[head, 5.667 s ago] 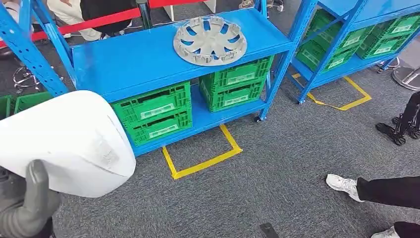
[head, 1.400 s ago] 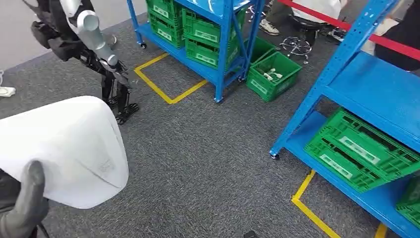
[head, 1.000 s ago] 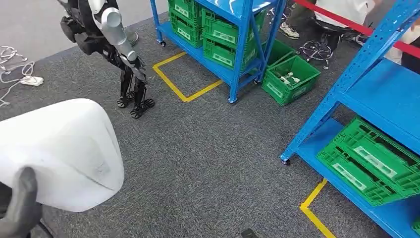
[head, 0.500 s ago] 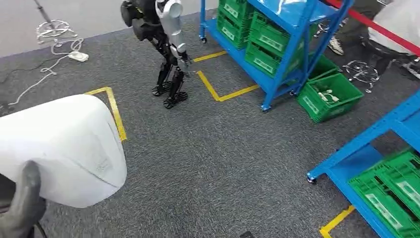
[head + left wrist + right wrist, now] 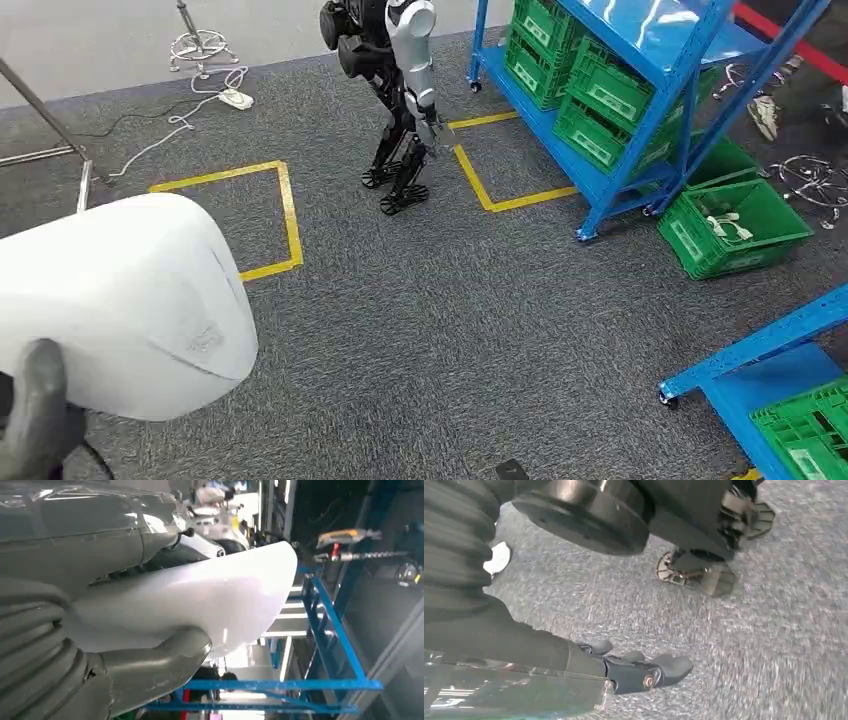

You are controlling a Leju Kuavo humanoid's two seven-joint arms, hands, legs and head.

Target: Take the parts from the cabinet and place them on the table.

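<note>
A: Head view had the white molded part (image 5: pixel 120 300) low at the left, carried above the grey carpet (image 5: pixel 450 340). Who held it?
B: The left robot hand (image 5: pixel 75 680) did; its grey thumb (image 5: pixel 155 662) pressed against the part's underside, and the panel's smooth edge stuck out past it.
A: And the right robot hand (image 5: pixel 644 672)?
B: It hung over the carpet with nothing in it, dark fingers (image 5: pixel 669 667) stretched out and slightly apart.
A: What lay farther off?
B: A yellow taped square (image 5: pixel 250 215) just past the part, then another humanoid robot (image 5: pixel 395 90) standing beside a blue rack (image 5: pixel 640 90) loaded with green crates (image 5: pixel 600 95). One green crate (image 5: pixel 740 225) sat on the floor near it.
</note>
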